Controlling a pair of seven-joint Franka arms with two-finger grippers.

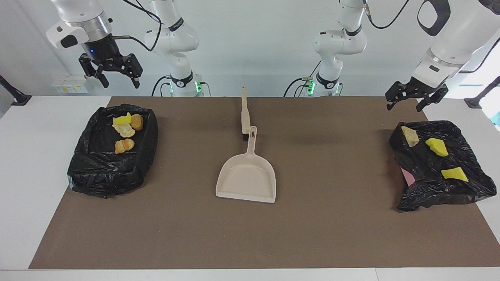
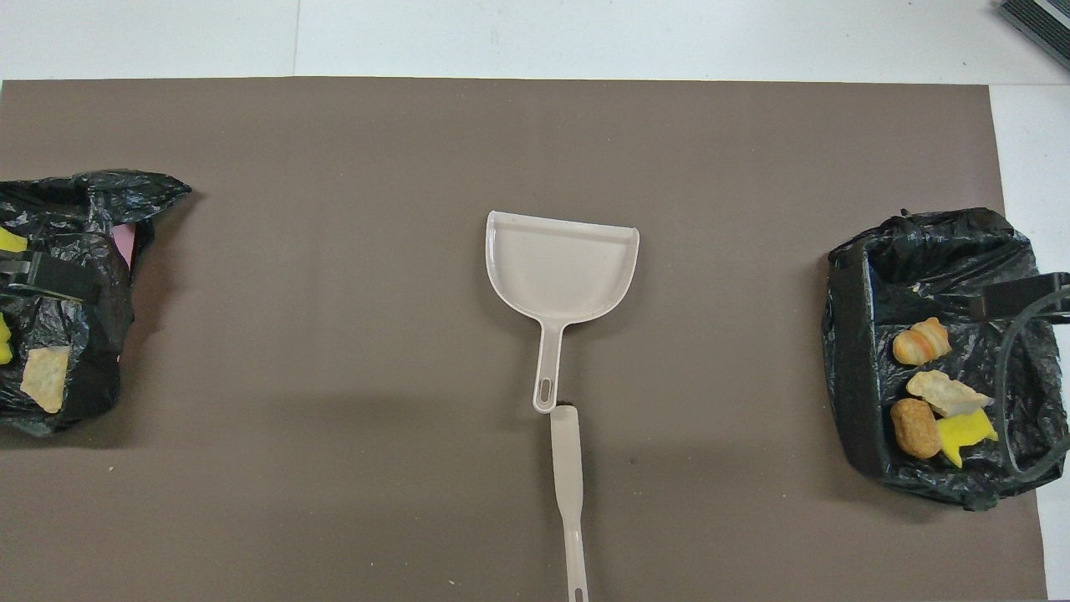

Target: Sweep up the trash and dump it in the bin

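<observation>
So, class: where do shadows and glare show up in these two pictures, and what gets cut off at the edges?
Facing view: soft shadows darken the brown mat beneath the raised arms, and the black bin bags glint. Overhead view: a broad faint shadow crosses the mat near the brush, the brush handle's end sits right at the bottom edge, and the frame's edge crops the bag at the left arm's end.

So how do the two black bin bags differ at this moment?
The bag at the right arm's end stands open like a tray with raised walls; the bag at the left arm's end lies crumpled and flatter, a pink patch showing at its edge. The first holds four scraps down inside, mostly tan or orange-brown; the second carries three scraps on top, mostly yellow. Both are glossy black plastic and sit on the brown mat.
</observation>
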